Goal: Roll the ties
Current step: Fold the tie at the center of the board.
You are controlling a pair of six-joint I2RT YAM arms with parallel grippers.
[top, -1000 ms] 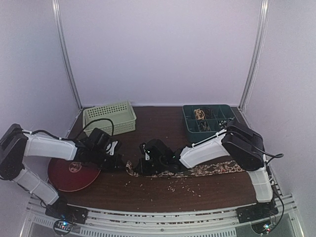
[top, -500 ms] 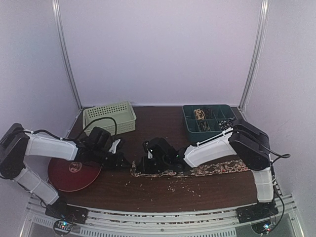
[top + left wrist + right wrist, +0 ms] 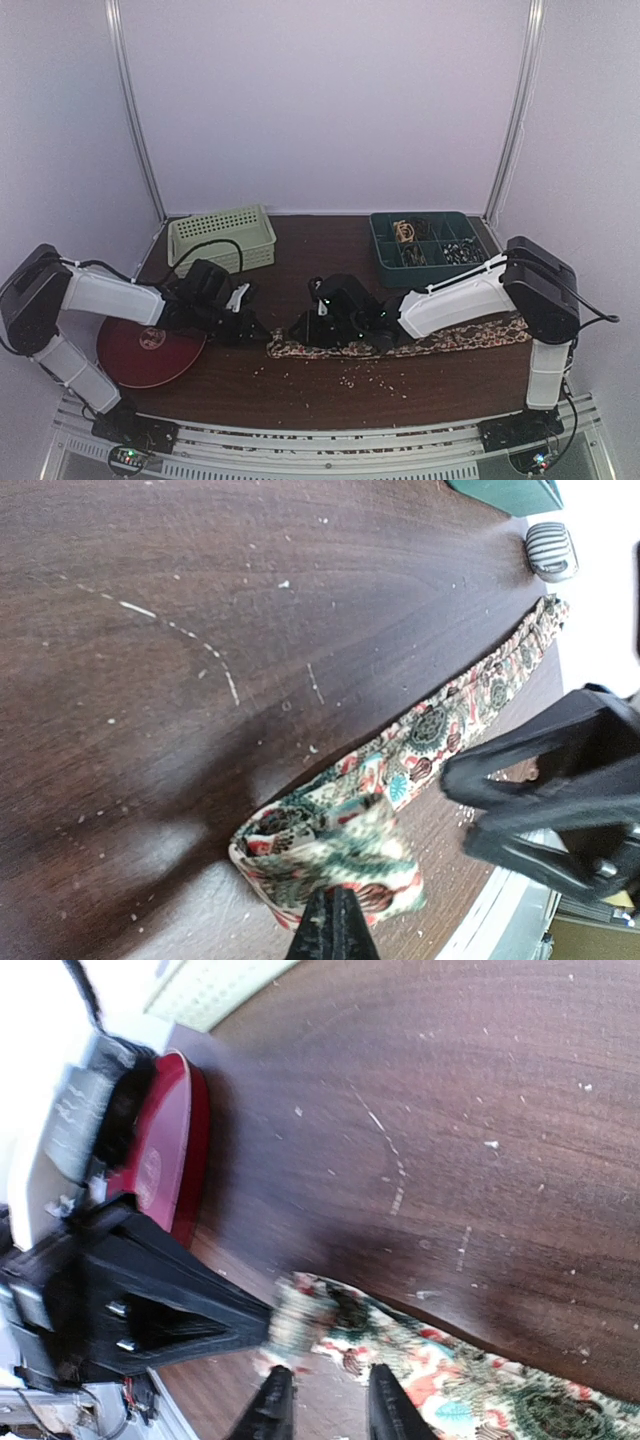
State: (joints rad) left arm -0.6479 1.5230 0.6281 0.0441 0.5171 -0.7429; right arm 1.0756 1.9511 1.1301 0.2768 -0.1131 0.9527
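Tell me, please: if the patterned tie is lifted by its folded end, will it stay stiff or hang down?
Probably floppy: the tie curls into a soft fold where the left fingers pinch it. It would likely trail behind, since its long tail lies flat along the table. It looks thin, so probably light.

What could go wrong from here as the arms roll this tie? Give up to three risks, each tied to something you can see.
1. The left gripper pinches only the edge of the tie at its first fold; with the right gripper open, that loose fold might slip or unroll.
2. The rest of the tie runs close below the right arm, which may drag it askew.
3. Scattered crumbs beside it could get rolled in.
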